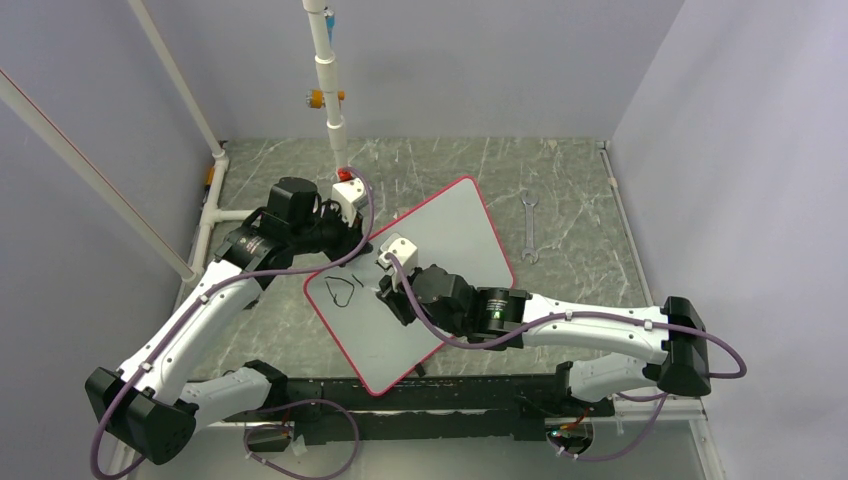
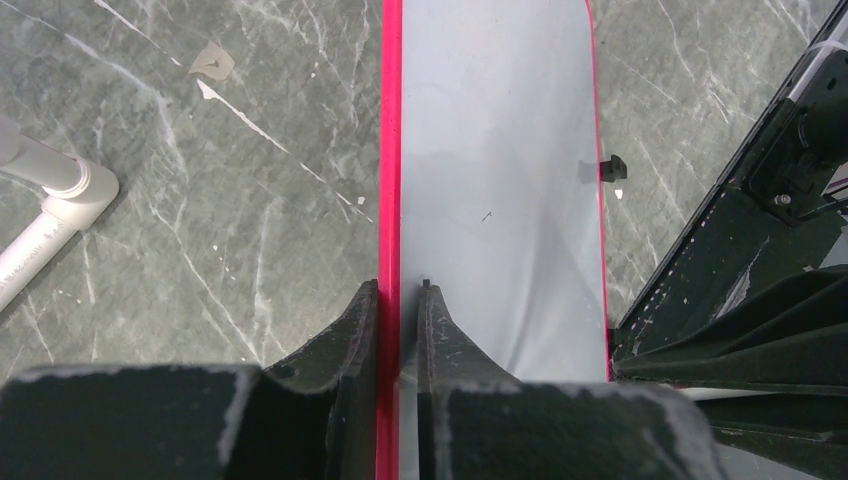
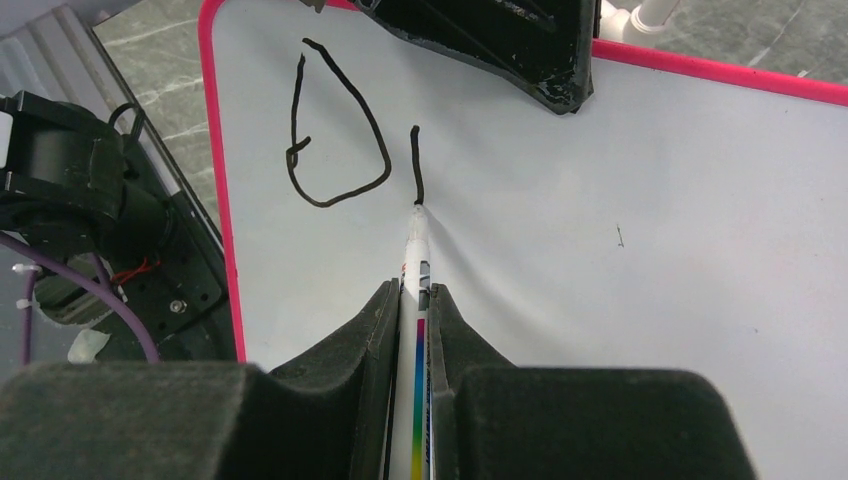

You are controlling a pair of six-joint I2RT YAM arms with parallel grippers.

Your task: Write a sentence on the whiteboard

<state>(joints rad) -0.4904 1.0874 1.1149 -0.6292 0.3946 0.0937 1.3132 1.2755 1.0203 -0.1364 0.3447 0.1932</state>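
From above, the whiteboard (image 1: 450,225) is held above the worktop (image 1: 580,190); it looks stiff, light and slippery, best pinched at its rim. Left wrist: the left hand (image 2: 400,290) clamps that rim, nearly shut. Right wrist: the right hand (image 3: 413,292), closed on the marker (image 3: 415,250), touches the end of a short stroke near the whiteboard's corner.

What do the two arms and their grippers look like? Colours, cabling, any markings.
The left arm and right arm have white link shells and black joint housings. A purple cable runs along each, clipped at intervals. A green light glows on a right arm joint. The left gripper and right gripper have black tapered fingers, edges scuffed pale. Small white lettering is visible on a right arm joint housing.
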